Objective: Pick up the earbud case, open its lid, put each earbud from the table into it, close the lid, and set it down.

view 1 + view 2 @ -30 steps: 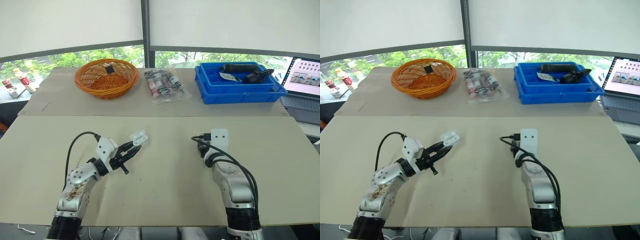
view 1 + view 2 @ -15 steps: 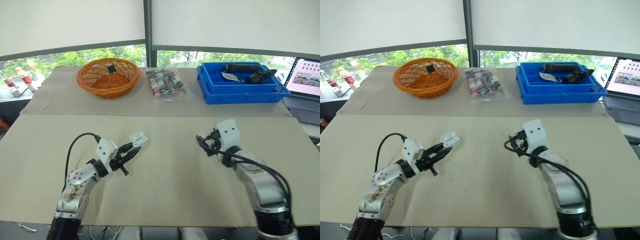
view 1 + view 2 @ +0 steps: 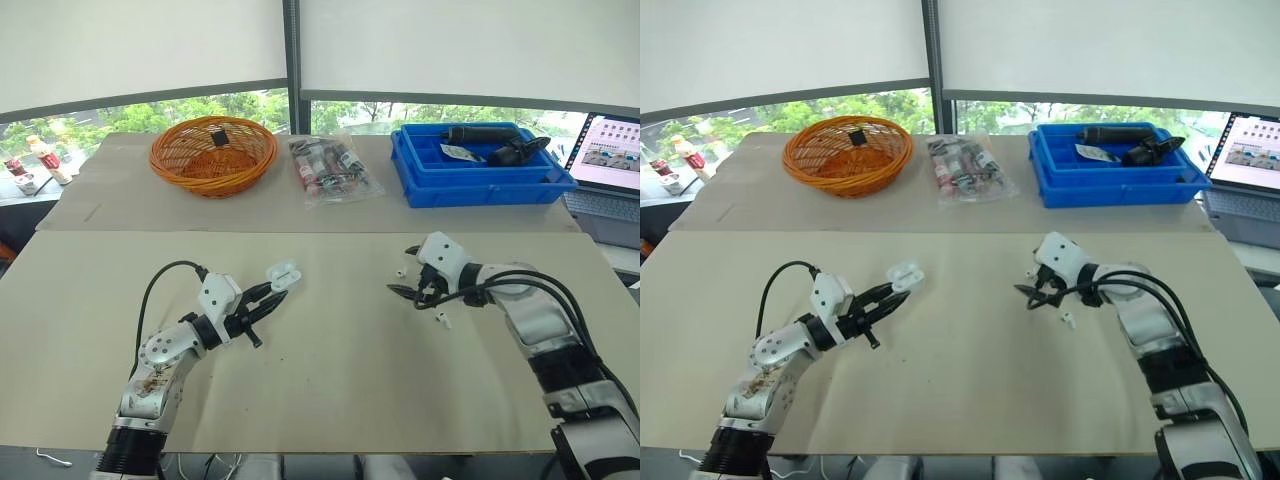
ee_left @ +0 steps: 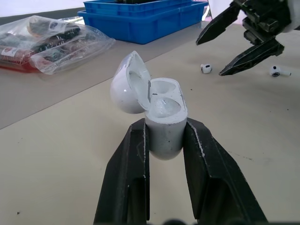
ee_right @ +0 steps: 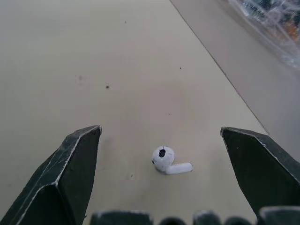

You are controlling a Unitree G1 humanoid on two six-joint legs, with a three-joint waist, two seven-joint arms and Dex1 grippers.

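Big windows with white blinds stand behind a long tan table [image 3: 330, 400]. At the far side of the table sit an orange basket [image 3: 212, 155], a clear bag [image 3: 330, 170] with dark things inside, and a blue tray [image 3: 480, 185]. The edge of a laptop [image 3: 605, 150] shows at the far right.

The left jaws are shut tight on the white earbud case [image 4: 161, 126]. They pinch its bottom half from both sides and hold it upright over the left part of the table. The lid [image 4: 129, 84] is flipped open and leans to one side. Two little round cups show inside the case.

The right jaws are wide open and point down at the table, a bit right of the middle. One small white earbud [image 5: 165, 161] lies flat on the table between the two open fingers [image 5: 70, 168]. They do not touch it. A second earbud [image 3: 443, 321] lies on the table close by, just beside the right arm and a bit nearer to the robot. The two sets of jaws are well apart.
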